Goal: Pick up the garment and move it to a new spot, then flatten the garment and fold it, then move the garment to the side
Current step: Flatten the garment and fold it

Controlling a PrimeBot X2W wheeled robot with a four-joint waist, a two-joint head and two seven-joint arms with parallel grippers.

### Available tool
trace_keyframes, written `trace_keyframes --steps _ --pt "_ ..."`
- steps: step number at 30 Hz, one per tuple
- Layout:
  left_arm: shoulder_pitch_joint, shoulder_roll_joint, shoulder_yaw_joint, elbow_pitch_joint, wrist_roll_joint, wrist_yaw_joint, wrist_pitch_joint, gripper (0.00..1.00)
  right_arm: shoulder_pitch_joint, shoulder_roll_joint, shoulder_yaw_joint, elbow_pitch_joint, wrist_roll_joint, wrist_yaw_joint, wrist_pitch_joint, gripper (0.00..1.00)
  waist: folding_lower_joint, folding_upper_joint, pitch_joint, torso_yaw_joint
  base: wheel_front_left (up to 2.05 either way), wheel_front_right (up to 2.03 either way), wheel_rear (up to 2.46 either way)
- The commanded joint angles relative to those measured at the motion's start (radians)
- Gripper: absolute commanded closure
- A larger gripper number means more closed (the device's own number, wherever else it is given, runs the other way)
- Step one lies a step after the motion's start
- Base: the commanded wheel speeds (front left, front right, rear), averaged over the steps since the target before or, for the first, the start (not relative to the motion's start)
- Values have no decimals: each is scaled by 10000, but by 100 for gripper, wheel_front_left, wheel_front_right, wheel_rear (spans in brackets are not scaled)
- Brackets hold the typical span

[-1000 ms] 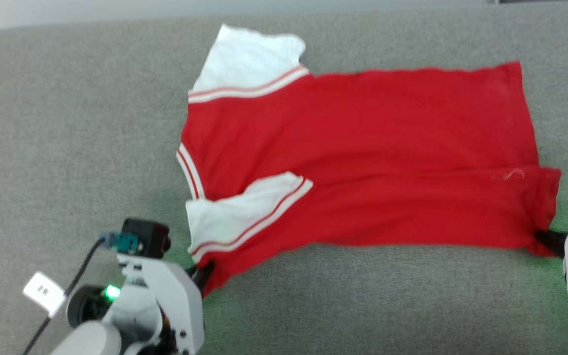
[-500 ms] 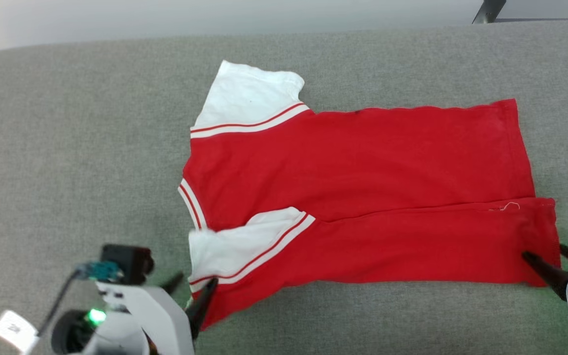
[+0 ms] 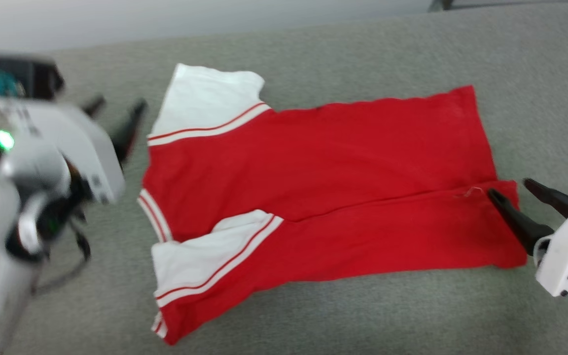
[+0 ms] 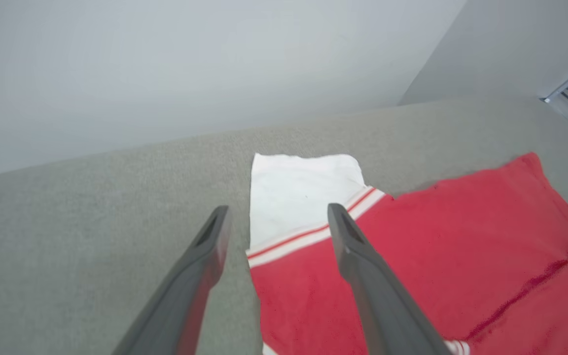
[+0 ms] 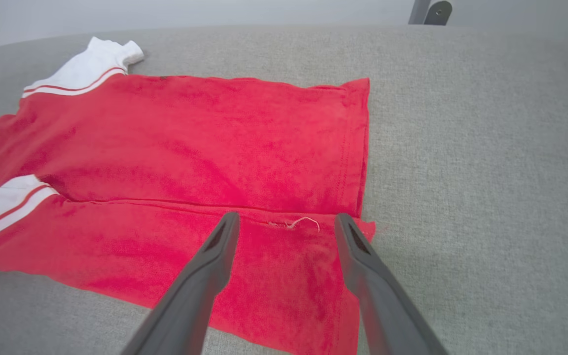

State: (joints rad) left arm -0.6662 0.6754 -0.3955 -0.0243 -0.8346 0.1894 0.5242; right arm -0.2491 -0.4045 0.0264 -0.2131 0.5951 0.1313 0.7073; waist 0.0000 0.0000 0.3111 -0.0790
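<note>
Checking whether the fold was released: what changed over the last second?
The left gripper and right gripper both opened, letting go of the garment at its near edge. The left swung toward the far white sleeve; the right lifted off the hem corner. The garment stayed folded lengthwise, flat.

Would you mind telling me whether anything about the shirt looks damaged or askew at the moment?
A loose pale thread sticks out of the shirt along its folded edge near the hem. The near sleeve also lies slanted, and its lower corner pokes out beyond the rest of the fold.
</note>
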Motion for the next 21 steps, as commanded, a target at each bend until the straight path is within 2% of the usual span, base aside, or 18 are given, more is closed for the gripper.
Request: trace_keyframes --steps 1,7,13,21 --pt "-503 -137 -57 489 164 -137 -15 0 -155 44 160 -31 -71 -12 -92 0 0 0 517 -634 0 0 0" --pt "-3214 -494 -751 3892 1001 -1164 117 0 -749 117 856 90 50 -12 -605 0 0 0 1269 -1561 0 0 0" --pt "-4789 -822 -1660 6649 1534 -2313 767 0 -1215 116 1233 442 194 -12 -1019 0 0 0 1698 -2135 0 0 0" --pt "-5701 -1132 -2115 9251 1625 -2667 1691 0 -1472 -64 1521 773 376 -12 -1326 0 0 0 1936 -2441 0 0 0"
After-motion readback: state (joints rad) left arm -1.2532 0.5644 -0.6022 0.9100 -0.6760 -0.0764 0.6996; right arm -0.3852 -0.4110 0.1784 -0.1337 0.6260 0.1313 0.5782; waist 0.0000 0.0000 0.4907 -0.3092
